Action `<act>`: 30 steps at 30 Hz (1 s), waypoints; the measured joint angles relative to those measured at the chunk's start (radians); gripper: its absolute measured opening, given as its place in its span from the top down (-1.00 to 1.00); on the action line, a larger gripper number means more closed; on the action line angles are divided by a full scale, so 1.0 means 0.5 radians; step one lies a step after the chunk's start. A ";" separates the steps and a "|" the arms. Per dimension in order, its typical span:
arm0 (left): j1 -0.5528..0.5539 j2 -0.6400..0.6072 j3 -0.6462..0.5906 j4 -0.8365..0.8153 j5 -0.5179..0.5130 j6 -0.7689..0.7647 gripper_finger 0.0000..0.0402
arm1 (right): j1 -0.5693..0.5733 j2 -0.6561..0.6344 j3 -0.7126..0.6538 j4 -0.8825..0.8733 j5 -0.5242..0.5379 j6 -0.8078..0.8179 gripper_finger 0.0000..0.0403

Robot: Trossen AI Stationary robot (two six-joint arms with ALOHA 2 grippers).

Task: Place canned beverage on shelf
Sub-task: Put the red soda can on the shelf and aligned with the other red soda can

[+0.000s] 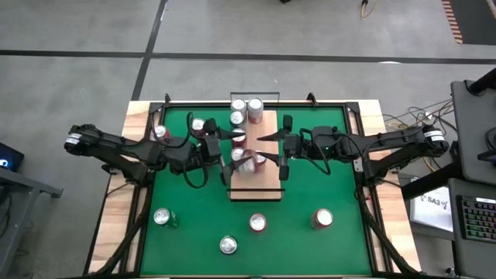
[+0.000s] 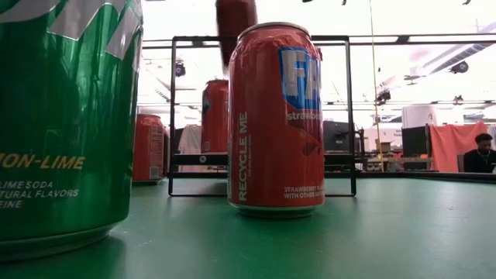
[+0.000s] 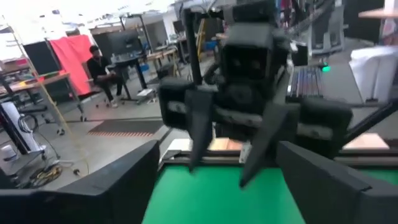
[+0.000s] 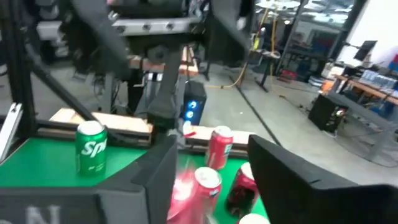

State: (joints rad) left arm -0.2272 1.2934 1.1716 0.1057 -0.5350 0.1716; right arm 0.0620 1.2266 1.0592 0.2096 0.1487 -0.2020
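Green can (image 2: 62, 124) stands nearest, by the worktop's (image 1: 325, 240) front edge. My 2 hands meet over the shelf (image 1: 256, 182) mid-worktop: right hand (image 1: 267, 151) is part open and empty; left hand (image 1: 229, 151) is open beside it.

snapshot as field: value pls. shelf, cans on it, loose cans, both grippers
shelf: wood board at mat centre, black rails at its short ends
cans on shelf: three at the far end
can at mid-shelf: red can between the two grippers
loose cans: four near the front edge, more left of the shelf
left gripper: at the shelf's left edge, open
right gripper: over mid-shelf, part open, empty
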 joint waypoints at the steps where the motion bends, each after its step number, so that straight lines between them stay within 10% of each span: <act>1: 0.003 -0.001 -0.009 0.018 -0.002 -0.008 -0.46 | 0.002 0.001 -0.001 -0.004 -0.013 0.001 0.17; 14: -0.180 -0.293 -0.143 -0.254 -0.320 0.102 0.90 | 0.096 -0.175 -0.012 -0.413 0.068 0.148 0.84; 30: -0.325 -0.331 -0.233 -0.403 -0.325 0.051 0.95 | 0.181 -0.263 -0.003 -0.895 0.090 0.960 0.96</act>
State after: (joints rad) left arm -0.3897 1.1281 1.0554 -0.0957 -0.6975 0.1969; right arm 0.1524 1.0950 1.0577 -0.2377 0.1939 0.2779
